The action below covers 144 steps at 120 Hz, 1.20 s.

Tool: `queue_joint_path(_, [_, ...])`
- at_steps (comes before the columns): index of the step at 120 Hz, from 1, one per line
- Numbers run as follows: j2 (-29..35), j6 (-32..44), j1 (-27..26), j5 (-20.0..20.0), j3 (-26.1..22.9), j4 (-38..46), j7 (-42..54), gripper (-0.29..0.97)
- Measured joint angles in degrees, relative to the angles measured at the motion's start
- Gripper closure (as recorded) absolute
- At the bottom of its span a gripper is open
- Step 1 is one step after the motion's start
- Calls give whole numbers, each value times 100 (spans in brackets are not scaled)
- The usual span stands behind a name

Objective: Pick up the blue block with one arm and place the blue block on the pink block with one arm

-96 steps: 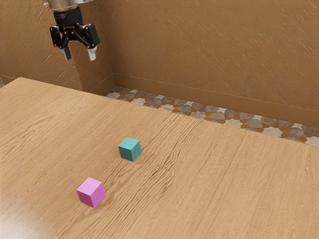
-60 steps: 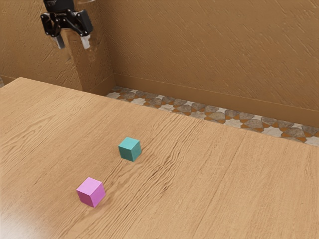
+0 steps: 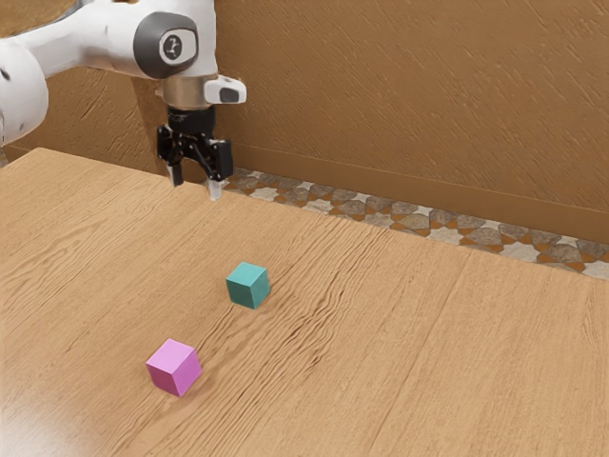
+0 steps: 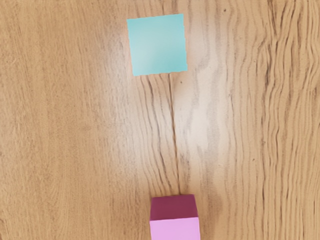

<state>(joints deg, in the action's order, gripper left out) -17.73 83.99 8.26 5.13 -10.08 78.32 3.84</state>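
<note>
The gripper [image 3: 195, 187] hangs open and empty above the tabletop [image 3: 428, 362], well apart from the blue block [image 3: 248, 285]. The pink block [image 3: 174, 367] sits near the blue one.

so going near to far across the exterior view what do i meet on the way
pink block -> blue block -> far edge of the table -> patterned floor strip -> brown wall; the hand hangs in the air, so its depth is unclear and it's left out
</note>
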Motion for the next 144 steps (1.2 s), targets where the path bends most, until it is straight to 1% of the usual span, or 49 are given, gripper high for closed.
queue_joint_path(18, [-504, 818, -7, 92, 42, 326, 7, 0])
queue_joint_path(38, [-929, 1678, -82, 93, 142, 726, -35, 0])
queue_joint_path(50, [-1068, 2147, -116, 76, 219, 981, -104, 0])
queue_joint_path(63, [-1215, 2518, -118, 67, 238, 1061, -172, 0])
queue_joint_path(84, [-1512, 2877, -179, 67, 271, 1065, -249, 0])
queue_joint_path(144, [-2102, 3488, -174, 119, 333, 935, -349, 0])
